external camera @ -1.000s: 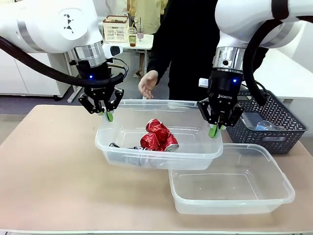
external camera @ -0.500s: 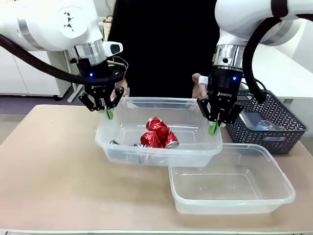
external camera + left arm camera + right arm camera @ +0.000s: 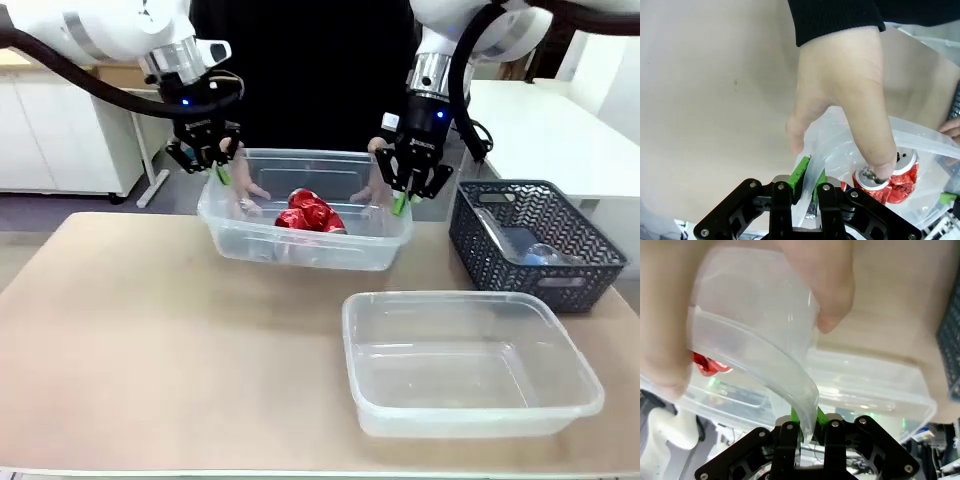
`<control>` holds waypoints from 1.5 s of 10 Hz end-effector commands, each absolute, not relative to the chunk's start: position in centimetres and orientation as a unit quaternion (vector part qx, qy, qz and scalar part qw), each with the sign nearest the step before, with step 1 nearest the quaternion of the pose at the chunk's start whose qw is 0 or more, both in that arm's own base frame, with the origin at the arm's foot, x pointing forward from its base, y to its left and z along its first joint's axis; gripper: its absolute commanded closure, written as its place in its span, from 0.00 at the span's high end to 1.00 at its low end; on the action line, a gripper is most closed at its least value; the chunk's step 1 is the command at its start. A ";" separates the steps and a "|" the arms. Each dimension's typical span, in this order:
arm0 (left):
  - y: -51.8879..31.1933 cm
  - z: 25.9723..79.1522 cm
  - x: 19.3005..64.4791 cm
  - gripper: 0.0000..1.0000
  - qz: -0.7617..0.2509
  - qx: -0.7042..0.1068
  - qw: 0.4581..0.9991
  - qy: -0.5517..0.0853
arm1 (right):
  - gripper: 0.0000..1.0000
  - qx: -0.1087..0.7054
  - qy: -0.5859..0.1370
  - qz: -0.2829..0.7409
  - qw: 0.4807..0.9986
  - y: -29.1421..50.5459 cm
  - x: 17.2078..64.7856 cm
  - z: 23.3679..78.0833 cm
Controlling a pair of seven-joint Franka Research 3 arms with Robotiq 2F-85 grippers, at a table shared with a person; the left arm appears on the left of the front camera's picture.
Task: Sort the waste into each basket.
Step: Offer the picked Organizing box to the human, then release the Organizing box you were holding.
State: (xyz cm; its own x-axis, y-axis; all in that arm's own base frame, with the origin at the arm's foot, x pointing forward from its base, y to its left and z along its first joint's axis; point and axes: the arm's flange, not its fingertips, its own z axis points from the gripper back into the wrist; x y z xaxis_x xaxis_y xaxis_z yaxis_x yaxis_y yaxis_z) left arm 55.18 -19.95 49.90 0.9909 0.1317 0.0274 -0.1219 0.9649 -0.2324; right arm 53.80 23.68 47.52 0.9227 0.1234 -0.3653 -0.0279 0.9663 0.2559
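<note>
At table's (image 3: 150,330) far edge, left fingers (image 3: 223,174) and right fingers (image 3: 400,204) clamp tub's (image 3: 300,250) rim.

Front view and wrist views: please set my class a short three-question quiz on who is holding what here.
1. True or false: the right gripper hangs open, clear of the tub.
2. Where do the red cans lie? A in the dark basket; B in the tub both grippers hold; C on the table.
3. Besides the right and the left gripper, what grips that tub?
Key: 1 false, it is shut on the rim; 2 B; 3 the person's hands.
</note>
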 end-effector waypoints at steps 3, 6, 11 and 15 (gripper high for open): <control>-19.9 49.9 55.2 0.07 0.064 -0.116 0.991 -0.021 | 0.06 0.124 0.193 0.039 0.973 23.7 53.8 47.5; -19.9 49.9 55.2 0.07 0.064 -0.116 0.991 -0.021 | 0.06 0.124 0.193 0.039 0.973 23.7 53.8 47.5; -19.9 49.8 55.4 0.54 0.049 -0.129 0.990 -0.002 | 0.16 0.196 0.143 0.046 0.969 20.8 52.8 49.0; -20.3 50.9 54.2 1.00 0.048 -0.133 0.989 -0.035 | 1.00 0.250 0.007 0.028 0.968 18.1 50.2 50.1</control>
State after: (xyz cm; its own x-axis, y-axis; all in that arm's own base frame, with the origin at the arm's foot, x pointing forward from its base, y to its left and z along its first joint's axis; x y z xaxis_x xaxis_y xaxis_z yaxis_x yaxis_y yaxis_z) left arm 55.02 -20.69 50.56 0.9942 0.1040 0.0273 -0.0940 0.9641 -0.2483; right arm 52.26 18.34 51.80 0.9960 0.0311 -0.0832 0.0101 0.8908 0.4543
